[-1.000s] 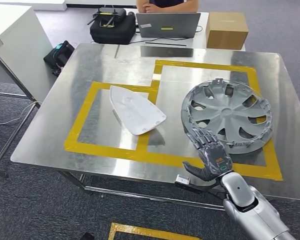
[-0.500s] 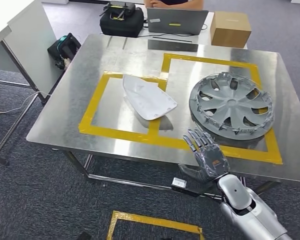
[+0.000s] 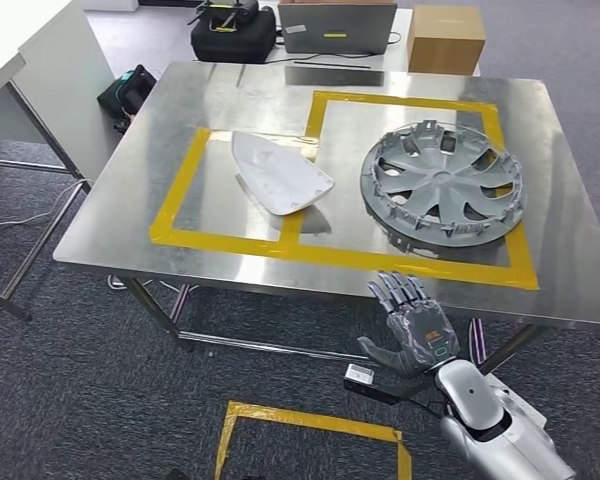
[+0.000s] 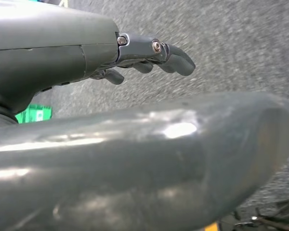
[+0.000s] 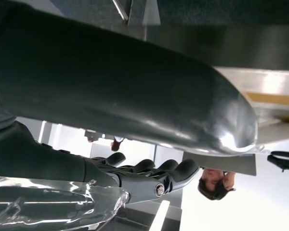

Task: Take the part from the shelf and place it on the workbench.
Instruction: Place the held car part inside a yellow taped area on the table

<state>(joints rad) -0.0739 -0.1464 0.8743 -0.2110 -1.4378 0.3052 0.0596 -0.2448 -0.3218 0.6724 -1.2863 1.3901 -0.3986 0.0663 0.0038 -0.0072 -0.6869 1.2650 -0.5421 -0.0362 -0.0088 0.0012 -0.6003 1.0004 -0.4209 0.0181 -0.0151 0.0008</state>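
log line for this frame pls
stage: part placed | hubcap: flat on workbench in taped zone | white panel: beside it | right hand: empty, off table | left hand: empty

1. This looks like a robotics test lab set up in an office-like room: grey carpet tiles [image 3: 70,400] cover the floor.
2. A bare stainless-steel workbench [image 3: 206,100] carries yellow tape rectangles [image 3: 178,190] marking zones, and another yellow tape outline [image 3: 304,420] is stuck to the carpet.
3. Behind the bench, a grey open laptop [image 3: 336,27], a black equipment bag [image 3: 232,32] and a brown cardboard box [image 3: 445,38] stand on a desk.
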